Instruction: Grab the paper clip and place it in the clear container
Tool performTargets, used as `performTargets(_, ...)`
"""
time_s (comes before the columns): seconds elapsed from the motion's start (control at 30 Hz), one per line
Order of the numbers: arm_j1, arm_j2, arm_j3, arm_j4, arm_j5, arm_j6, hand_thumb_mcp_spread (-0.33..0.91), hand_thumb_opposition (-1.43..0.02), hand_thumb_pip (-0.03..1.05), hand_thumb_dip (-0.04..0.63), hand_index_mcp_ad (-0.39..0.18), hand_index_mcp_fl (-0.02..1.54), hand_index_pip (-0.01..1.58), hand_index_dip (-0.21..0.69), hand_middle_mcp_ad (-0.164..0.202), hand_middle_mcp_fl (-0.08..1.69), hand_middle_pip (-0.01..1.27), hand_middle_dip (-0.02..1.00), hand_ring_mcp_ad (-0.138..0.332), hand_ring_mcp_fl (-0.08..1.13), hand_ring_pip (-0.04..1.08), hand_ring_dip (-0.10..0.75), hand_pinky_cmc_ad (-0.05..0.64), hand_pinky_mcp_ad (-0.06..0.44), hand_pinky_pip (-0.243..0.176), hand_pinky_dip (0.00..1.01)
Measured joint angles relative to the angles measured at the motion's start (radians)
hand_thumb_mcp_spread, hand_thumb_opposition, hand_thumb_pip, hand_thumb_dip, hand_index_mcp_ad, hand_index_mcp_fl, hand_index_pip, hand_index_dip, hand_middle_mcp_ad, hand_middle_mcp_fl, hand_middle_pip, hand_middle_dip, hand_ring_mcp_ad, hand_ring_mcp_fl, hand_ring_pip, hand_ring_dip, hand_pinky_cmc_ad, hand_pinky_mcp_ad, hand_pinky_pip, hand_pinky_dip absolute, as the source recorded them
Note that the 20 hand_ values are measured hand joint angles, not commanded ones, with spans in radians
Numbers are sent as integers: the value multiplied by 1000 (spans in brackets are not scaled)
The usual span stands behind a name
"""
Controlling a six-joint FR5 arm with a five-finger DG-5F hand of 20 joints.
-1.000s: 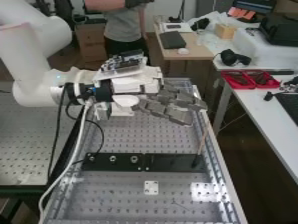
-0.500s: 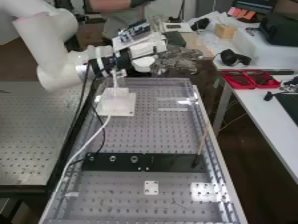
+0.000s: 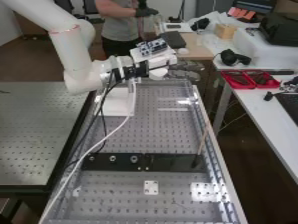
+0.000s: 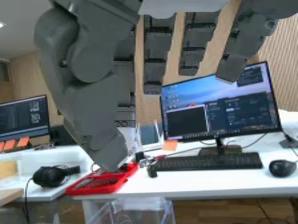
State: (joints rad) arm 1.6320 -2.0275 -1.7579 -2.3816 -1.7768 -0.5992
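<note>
At the bench's far end, the hand points to the right in the high view, fingers extended. The wrist view has the hand with straight, spread fingers and the thumb hanging down beside them; I make out nothing between them. Low in that same view are the see-through walls of a clear container. Pale edges on the far part of the bench in the high view may belong to this container. I cannot pick out a paper clip with certainty.
A white block stands on the perforated bench, with a cable hanging across it. Nearer is a black plate with a thin upright rod. Red trays lie on the right-hand table, where the wrist view has a monitor.
The hand has moved from above the bench toward its far end, then a little lower in the high view with the forearm turned. The white block has come into sight.
</note>
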Motion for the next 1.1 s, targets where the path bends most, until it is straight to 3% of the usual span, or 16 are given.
performTargets(0.37,30,-120,79,-90,47,15,571,-986,511,265,-155,757,1222,94,-19,401,124,202,87,159,120,91,347,283,99,195)
performTargets(0.63,33,-161,115,-136,65,35,571,-986,511,265,-155,754,1222,94,-19,401,124,206,87,159,122,91,347,279,99,195)
performTargets(1.1,60,-140,101,-76,67,102,571,-986,511,265,-157,754,1222,94,-19,401,124,206,87,155,122,91,347,283,99,195)
